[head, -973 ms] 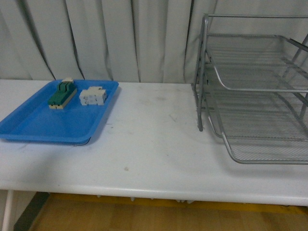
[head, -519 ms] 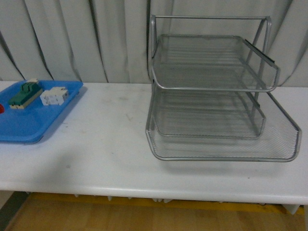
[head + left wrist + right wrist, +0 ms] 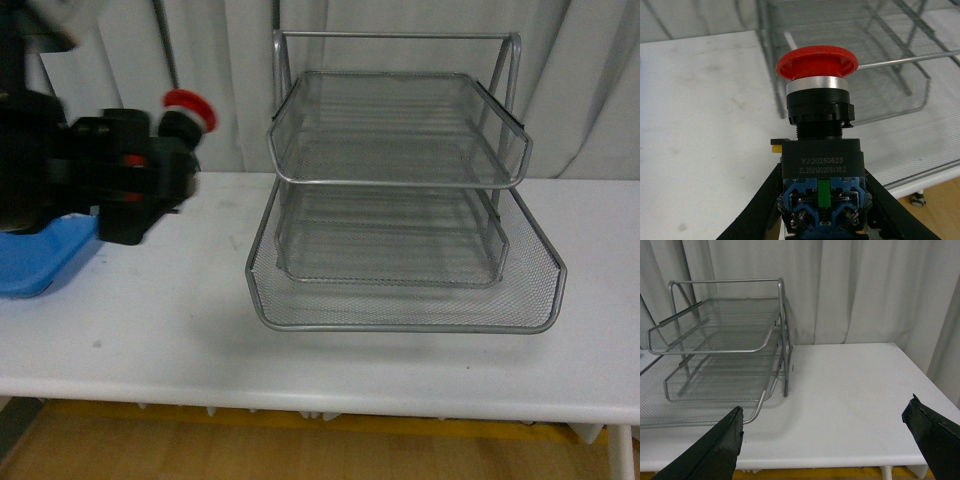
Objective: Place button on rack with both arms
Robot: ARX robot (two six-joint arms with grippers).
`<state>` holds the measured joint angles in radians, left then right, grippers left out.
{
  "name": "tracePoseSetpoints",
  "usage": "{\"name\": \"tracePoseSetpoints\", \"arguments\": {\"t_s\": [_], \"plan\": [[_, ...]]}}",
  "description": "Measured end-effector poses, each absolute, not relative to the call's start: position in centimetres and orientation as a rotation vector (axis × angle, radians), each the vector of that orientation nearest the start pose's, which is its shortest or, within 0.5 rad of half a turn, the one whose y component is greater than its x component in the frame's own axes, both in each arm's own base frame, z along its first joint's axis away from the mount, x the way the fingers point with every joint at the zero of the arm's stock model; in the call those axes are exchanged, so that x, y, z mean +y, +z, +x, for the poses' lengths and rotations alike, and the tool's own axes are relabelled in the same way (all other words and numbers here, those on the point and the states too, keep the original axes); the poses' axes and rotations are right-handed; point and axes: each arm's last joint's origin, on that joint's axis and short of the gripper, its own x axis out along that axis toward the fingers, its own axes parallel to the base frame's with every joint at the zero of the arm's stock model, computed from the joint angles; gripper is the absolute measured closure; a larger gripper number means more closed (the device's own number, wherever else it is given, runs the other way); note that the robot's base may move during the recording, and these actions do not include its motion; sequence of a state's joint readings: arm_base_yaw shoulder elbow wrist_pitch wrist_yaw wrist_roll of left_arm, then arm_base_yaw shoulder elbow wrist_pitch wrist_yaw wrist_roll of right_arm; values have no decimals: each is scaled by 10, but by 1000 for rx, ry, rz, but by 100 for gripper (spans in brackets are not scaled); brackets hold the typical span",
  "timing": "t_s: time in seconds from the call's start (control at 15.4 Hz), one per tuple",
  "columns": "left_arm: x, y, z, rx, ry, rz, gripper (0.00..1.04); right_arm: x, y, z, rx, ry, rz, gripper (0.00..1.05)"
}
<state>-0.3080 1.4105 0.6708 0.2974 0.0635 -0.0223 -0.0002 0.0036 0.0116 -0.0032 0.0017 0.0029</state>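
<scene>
Clamping the button, left gripper jaws; right gripper jaws wide apart.

A red cap and black body were seen on the button; silver mesh on the rack; blue on the tray.

The left arm reaches in from the left edge of the front view, with the left pincer raised and roughly level. Its two black fingers press against opposite sides of the button. The right pincer shows only in its own wrist view, its fingers spread wide apart.
</scene>
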Motion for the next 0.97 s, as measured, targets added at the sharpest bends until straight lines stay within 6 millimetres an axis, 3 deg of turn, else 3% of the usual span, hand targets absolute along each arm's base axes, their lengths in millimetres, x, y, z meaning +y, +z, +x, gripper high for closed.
{"name": "tracePoseSetpoints", "arguments": {"t_s": [0.26, 0.45, 0.97], "plan": [[-162, 186, 262, 516, -594, 114, 68, 0, 167, 97, -5, -2, 3, 6], [-191, 175, 272, 562, -642, 161, 68, 0, 167, 97, -5, -2, 3, 6], [-232, 158, 327, 673, -607, 243, 68, 0, 167, 97, -4, -2, 3, 6]]}}
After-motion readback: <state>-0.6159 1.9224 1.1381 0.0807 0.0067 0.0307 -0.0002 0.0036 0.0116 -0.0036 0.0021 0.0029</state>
